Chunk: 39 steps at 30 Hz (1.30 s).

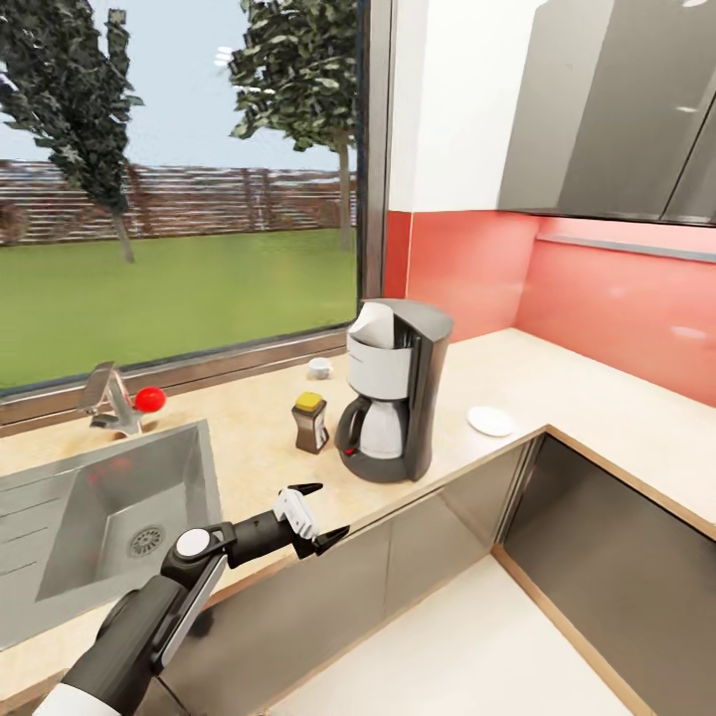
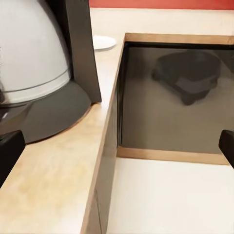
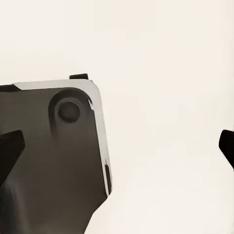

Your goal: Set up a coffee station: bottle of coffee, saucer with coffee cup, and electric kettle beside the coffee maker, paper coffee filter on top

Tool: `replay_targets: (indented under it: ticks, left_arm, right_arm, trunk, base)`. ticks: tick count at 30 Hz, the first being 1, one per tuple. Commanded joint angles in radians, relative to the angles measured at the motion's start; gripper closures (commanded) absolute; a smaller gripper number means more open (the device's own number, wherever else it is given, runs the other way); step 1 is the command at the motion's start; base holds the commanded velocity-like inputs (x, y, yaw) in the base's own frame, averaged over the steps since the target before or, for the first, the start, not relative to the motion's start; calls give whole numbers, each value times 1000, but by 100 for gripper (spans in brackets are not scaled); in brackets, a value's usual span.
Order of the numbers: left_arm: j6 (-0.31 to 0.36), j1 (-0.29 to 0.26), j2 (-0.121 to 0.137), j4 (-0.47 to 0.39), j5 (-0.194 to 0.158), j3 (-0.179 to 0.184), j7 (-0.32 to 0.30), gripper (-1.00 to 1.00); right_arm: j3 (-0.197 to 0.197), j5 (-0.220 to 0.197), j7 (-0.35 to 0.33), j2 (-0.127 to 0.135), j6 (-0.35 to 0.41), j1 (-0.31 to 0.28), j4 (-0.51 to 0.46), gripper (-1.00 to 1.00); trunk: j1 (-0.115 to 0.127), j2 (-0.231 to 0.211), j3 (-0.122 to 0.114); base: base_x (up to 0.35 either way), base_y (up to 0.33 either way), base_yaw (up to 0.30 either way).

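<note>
Nearest the head camera, the robot's black and white left arm reached forward over the front edge of the pale beige stone countertop (image 1: pixel 557 388), ending in the left gripper (image 1: pixel 320 514), whose two dark pointed fingers stood spread apart with nothing between them. That gripper hung short of the black and silver coffee maker with its white glass carafe (image 1: pixel 390 393), which stood upright on the countertop and served as the fixed mark for everything else. Just beside the coffee maker, on its sink side, stood the small brown bottle of coffee with a yellow lid (image 1: pixel 310 423), upright and a little apart from the machine's base. Beyond the coffee maker, toward the window, sat a small white coffee cup (image 1: pixel 319 367) on the countertop. On the coffee maker's other side, toward the corner of the counter, lay the flat white round saucer (image 1: pixel 490 421), well apart from the cup. Farther off past the bottle, a brushed steel sink (image 1: pixel 70 517) was set into the countertop, with a steel tap bearing a red knob (image 1: pixel 121 401) behind it. In the left wrist view the coffee maker (image 2: pixel 44 63) loomed close beside the open fingertips (image 2: pixel 9 151), and the saucer (image 2: pixel 103 42) showed behind it. In the right wrist view the right gripper (image 3: pixel 117 151) had its dark fingertips (image 3: pixel 9 151) wide apart, empty, above a dark grey panel with a round button (image 3: pixel 53 161) against a cream surface.
</note>
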State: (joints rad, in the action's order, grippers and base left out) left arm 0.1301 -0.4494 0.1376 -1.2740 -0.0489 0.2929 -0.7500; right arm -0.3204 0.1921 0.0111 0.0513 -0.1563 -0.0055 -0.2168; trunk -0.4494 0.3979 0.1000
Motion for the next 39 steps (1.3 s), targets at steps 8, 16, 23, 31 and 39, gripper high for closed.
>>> replay_targets:
  ticks: [8,16,23,31,39]
  left_arm:
    - [9,-1,0,0,-5,1,-2,-100]
    - [9,0,0,3,-5,0,-2,-100]
    - [11,0,0,5,-3,1,-1,-100]
    - [11,0,0,7,-4,2,13,-100]
    - [4,13,-1,45,-7,3,19,-100]
  right_arm:
    - [-6,10,1,-1,-3,-1,0,-100]
    - [-6,10,1,0,-3,-1,0,-100]
    - [-8,10,1,0,-2,-1,0,-100]
    - [-7,10,1,0,-2,-1,0,-100]
    - [-6,10,1,0,-2,-1,0,-100]
  trunk:
    - [-1,2,2]
    - [-1,2,2]
    - [-1,2,2]
    - [-1,2,2]
    - [-1,2,2]
  base:
    - [-95,-273,273]
    - [-137,-273,192]
    - [-183,-250,10]
    - [-175,-244,0]
    - [-93,-254,0]
